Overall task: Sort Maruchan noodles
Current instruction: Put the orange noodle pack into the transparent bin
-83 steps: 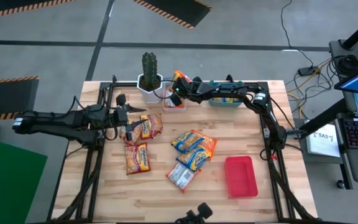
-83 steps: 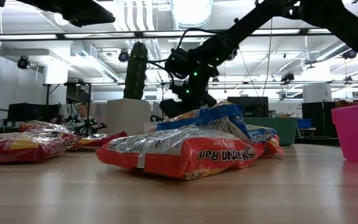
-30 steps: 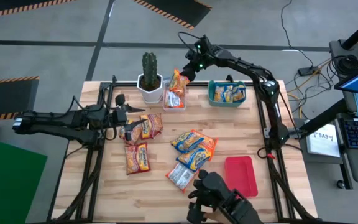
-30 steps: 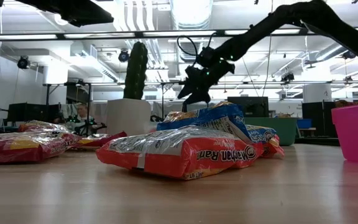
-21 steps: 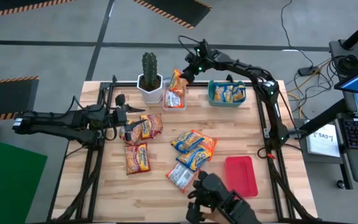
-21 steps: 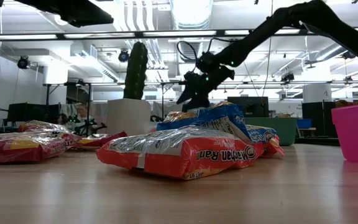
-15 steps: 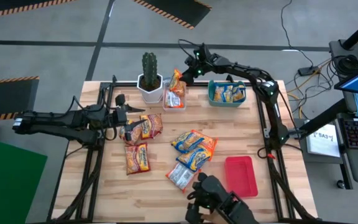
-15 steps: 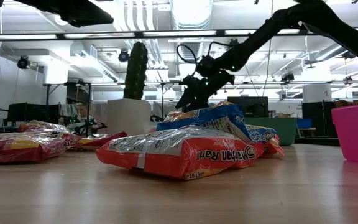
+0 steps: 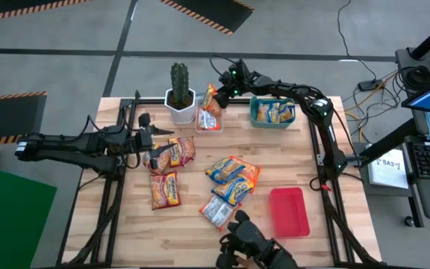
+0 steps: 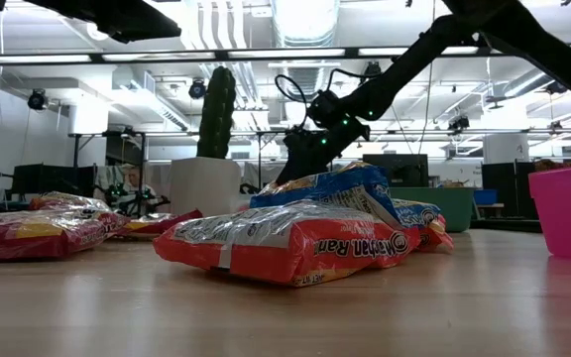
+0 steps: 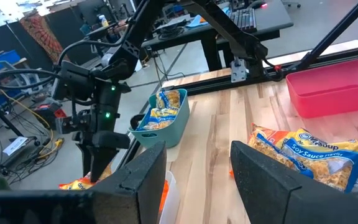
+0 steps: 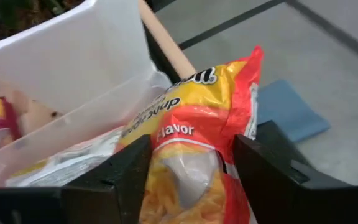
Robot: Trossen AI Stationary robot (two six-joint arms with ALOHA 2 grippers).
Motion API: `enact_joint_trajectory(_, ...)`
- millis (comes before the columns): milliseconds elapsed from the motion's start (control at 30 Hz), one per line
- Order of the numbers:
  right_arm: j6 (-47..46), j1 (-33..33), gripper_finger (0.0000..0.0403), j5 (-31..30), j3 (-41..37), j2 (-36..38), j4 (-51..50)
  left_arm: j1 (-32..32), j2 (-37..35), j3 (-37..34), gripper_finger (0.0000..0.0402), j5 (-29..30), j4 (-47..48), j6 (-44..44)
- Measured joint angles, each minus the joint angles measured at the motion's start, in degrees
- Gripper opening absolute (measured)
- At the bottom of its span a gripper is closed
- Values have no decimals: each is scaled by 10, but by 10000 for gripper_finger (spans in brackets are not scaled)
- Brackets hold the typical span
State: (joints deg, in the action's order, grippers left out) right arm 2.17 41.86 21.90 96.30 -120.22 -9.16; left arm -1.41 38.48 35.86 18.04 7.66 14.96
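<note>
An orange noodle packet stands on end in a clear bin at the far edge, next to a teal bin that holds blue-and-yellow packets. My right gripper is down on this packet's upper end. Red packets lie at the left, and my left gripper hovers open beside them with nothing between its fingers. A mixed pile of packets and a silvery one lie mid-table. My right gripper has the orange packet's upper end between its two fingers, and the packet's side edges reach both. The fingers slant down from the table's far right. The packet stands upright, its lower end in the clear bin.
A cactus in a white pot stands just left of the clear bin. A flat red tray lies near right. A dark hand-like shape shows at the near edge. Bare wood lies at the near left.
My right gripper has risen a little and moved toward the far edge, to the orange packet standing in the clear bin. The dark shape at the near edge has drawn a little to the left.
</note>
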Motion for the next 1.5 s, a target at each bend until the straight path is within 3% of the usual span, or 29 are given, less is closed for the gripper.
enact_joint_trajectory(167,-7,-7,142,-6,4,0,1,0,0,0,164,0,0,0)
enact_joint_trajectory(333,13,-15,30,-6,4,0,8,0,0,0,164,0,-2,0)
enact_joint_trajectory(400,23,-21,17,-8,4,1,11,0,0,0,164,0,-7,0)
enact_joint_trajectory(567,60,-42,9,-34,27,6,6,0,0,0,164,0,-8,0)
enact_joint_trajectory(700,158,-74,9,-91,52,9,-11,0,0,0,164,0,-8,5)
enact_joint_trajectory(833,275,-114,9,-176,65,9,-30,0,0,0,164,0,-7,6)
enact_joint_trajectory(967,417,-154,8,-320,49,9,-33,0,0,0,164,0,-6,11)
enact_joint_trajectory(1067,467,-167,8,-348,39,4,-22,0,0,0,164,0,-1,11)
enact_joint_trajectory(1300,360,-157,13,-355,37,-3,-29,0,0,0,164,0,-1,11)
enact_joint_trajectory(1500,305,-156,62,-361,37,-2,-31,0,0,0,164,-2,-1,8)
